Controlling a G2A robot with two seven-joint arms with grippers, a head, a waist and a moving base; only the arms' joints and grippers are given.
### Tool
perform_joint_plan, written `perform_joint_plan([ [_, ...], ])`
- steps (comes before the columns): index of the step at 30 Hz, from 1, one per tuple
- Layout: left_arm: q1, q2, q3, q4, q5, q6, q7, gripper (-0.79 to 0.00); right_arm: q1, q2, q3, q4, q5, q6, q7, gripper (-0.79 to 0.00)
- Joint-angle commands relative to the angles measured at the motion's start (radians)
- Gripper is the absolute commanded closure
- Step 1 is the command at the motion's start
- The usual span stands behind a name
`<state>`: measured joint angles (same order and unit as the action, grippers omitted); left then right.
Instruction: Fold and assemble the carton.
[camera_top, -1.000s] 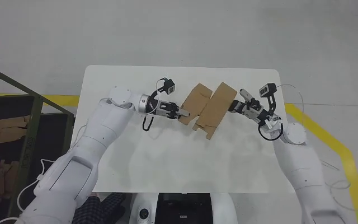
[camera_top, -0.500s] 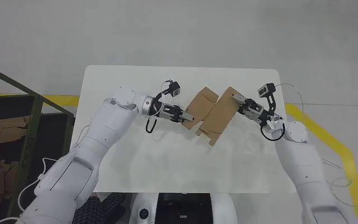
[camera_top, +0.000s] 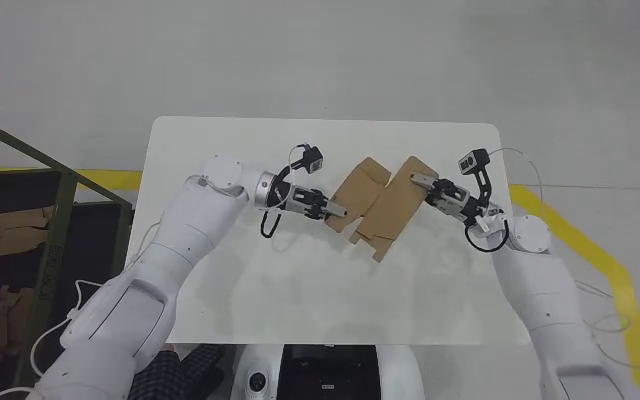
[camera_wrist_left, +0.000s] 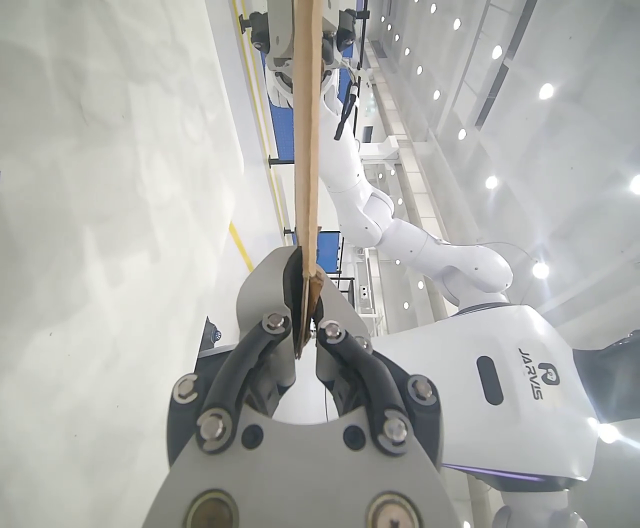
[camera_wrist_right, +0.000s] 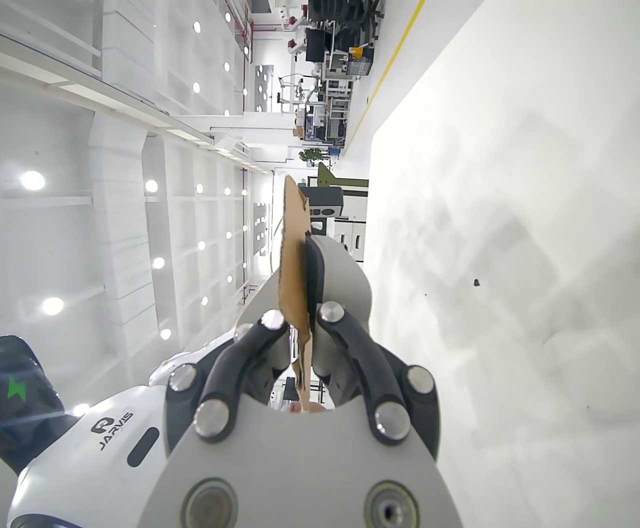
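Observation:
A flat brown carton (camera_top: 380, 200) hangs above the middle of the white table (camera_top: 240, 290), held between both arms. My left gripper (camera_top: 340, 212) is shut on the carton's left edge; the left wrist view shows the cardboard (camera_wrist_left: 306, 150) edge-on, pinched in the left gripper (camera_wrist_left: 306, 300). My right gripper (camera_top: 418, 181) is shut on the carton's right edge, and in the right wrist view the board (camera_wrist_right: 292, 260) stands thin between the fingers of that gripper (camera_wrist_right: 300, 280).
A dark green metal frame (camera_top: 45, 200) with cardboard pieces stands off the table's left side. Yellow floor tape (camera_top: 580, 240) runs past the right side.
Over the last second the left gripper moved right and slightly toward me with the carton, and the right gripper closed in on it. Since half a second ago, barely any movement.

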<state>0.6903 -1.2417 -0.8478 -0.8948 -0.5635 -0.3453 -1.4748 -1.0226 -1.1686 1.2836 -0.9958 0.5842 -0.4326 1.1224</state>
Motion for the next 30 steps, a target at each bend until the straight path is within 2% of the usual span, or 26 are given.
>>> perform_joint_plan([
  [1, -0.001, 0.000, 0.000, 0.001, -0.004, 0.000, 0.000, 0.000, -0.001, 0.000, 0.000, 0.000, 0.000, -0.001, -0.001, 0.000],
  [3, -0.002, 0.000, 0.000, 0.004, -0.007, -0.002, 0.002, -0.006, -0.002, 0.001, 0.001, 0.001, 0.002, 0.002, -0.002, 0.000],
  [4, -0.002, 0.001, -0.001, 0.007, -0.009, -0.005, 0.005, -0.188, -0.003, 0.001, 0.003, 0.001, 0.007, 0.004, -0.006, 0.000],
  [5, -0.002, 0.001, -0.003, 0.012, -0.012, -0.011, 0.011, -0.671, -0.005, 0.001, 0.006, 0.001, 0.014, 0.005, -0.010, 0.000],
  [6, 0.000, 0.001, -0.005, 0.015, -0.020, -0.013, 0.013, -0.785, -0.006, 0.001, 0.008, 0.000, 0.020, 0.008, -0.013, 0.000],
  [15, 0.006, 0.003, -0.067, 0.065, -0.118, -0.050, 0.070, -0.785, -0.048, 0.008, 0.040, -0.058, 0.027, 0.053, -0.085, 0.000],
  [19, 0.017, 0.005, -0.091, 0.061, -0.138, -0.047, 0.112, -0.785, -0.087, 0.012, 0.058, -0.112, 0.022, 0.085, -0.155, 0.000],
  [23, 0.031, 0.005, -0.101, 0.048, -0.148, -0.031, 0.132, -0.785, -0.139, 0.015, 0.077, -0.196, 0.002, 0.107, -0.256, 0.000],
  [30, 0.043, -0.005, -0.097, 0.045, -0.169, 0.010, 0.167, -0.785, -0.239, 0.010, 0.099, -0.342, -0.057, 0.083, -0.517, 0.000],
])
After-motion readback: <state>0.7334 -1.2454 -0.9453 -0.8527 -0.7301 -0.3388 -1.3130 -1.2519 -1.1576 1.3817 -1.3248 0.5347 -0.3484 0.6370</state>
